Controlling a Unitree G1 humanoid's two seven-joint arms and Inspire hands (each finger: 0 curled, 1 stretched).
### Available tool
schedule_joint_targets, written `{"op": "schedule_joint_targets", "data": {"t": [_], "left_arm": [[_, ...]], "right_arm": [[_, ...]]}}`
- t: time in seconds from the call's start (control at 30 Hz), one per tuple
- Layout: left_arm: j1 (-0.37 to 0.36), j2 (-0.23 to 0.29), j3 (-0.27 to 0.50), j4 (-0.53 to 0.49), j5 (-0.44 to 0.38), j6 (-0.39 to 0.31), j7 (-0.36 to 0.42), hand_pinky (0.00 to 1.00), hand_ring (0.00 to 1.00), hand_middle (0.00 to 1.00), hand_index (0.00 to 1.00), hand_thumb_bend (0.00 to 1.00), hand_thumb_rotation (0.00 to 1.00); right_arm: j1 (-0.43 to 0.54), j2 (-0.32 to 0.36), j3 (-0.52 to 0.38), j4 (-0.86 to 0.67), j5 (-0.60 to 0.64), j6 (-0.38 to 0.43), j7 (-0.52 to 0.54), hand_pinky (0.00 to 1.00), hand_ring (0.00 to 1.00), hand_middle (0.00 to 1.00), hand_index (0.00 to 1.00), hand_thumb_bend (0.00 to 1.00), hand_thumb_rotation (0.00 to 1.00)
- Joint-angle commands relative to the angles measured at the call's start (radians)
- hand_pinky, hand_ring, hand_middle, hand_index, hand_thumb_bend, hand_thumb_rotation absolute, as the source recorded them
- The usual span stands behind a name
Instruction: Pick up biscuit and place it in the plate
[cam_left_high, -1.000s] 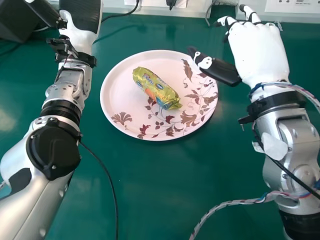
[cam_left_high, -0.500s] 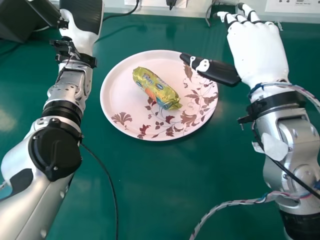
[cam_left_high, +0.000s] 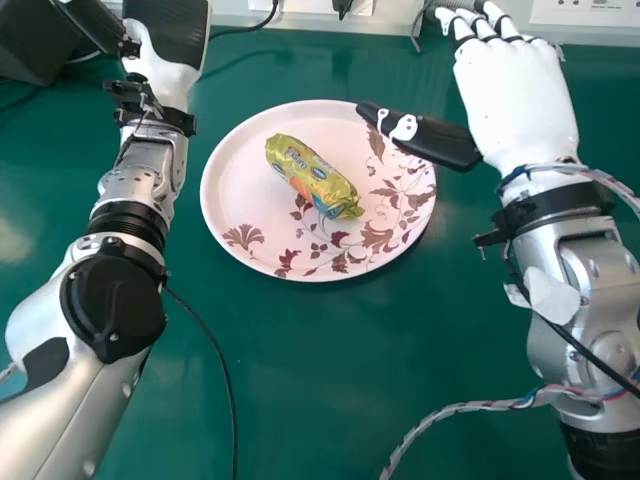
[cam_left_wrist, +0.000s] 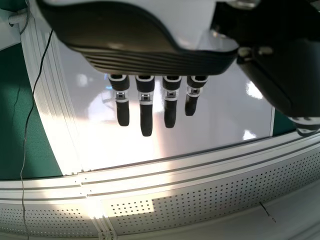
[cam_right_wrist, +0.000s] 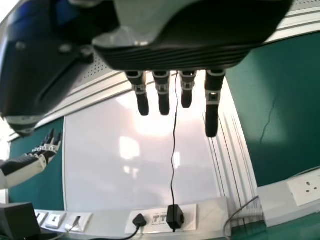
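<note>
Green table (cam_left_high: 310, 380), plate (cam_left_high: 235, 185) holding probable biscuit packet (cam_left_high: 314, 178)

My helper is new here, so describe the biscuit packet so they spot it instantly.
On the green table lies a round pale-pink plate with brown leaf patterns. Lying on it is a shiny yellow-green biscuit packet, slanting across the middle. Unlike the flat printed leaves around it, it is a plump, crinkled roll with blue and orange markings.

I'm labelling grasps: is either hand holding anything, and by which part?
Nothing is held. The left hand and the right hand are both empty; the biscuit packet lies on the plate.
</note>
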Motion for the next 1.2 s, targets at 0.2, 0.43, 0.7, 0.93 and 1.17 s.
{"op": "schedule_joint_targets", "data": {"t": [0.2, 0.43, 0.7, 0.93, 1.17], "left_arm": [[0.006, -0.005, -0.010, -0.010, 0.005, -0.013, -0.002, 0.91, 0.87, 0.95, 1.00, 1.00, 0.83], [0.008, -0.006, -0.018, -0.013, 0.011, -0.026, -0.015, 0.93, 0.89, 0.95, 1.00, 1.00, 0.84], [0.009, -0.001, -0.021, -0.009, 0.006, -0.018, -0.021, 0.95, 0.88, 0.92, 1.00, 1.00, 0.78], [0.008, 0.001, -0.019, -0.008, 0.004, -0.014, -0.008, 0.92, 0.87, 0.93, 1.00, 0.99, 0.76], [0.009, -0.001, -0.024, -0.011, 0.010, -0.030, -0.013, 0.80, 0.88, 0.95, 1.00, 1.00, 0.77]], "right_arm": [[0.019, 0.027, -0.016, -0.031, 0.059, -0.003, -0.029, 0.73, 0.92, 1.00, 1.00, 1.00, 0.75], [0.031, 0.026, -0.030, -0.041, 0.122, -0.032, -0.065, 0.73, 0.92, 1.00, 1.00, 1.00, 0.74], [0.043, 0.017, -0.058, -0.021, 0.224, -0.102, -0.131, 0.72, 0.90, 1.00, 0.99, 0.94, 0.75], [0.048, 0.019, -0.087, 0.013, 0.344, -0.178, -0.187, 0.70, 0.88, 1.00, 0.98, 0.91, 0.73], [0.048, 0.040, -0.135, 0.049, 0.549, -0.257, -0.214, 0.72, 0.90, 1.00, 1.00, 0.89, 0.74]]}}
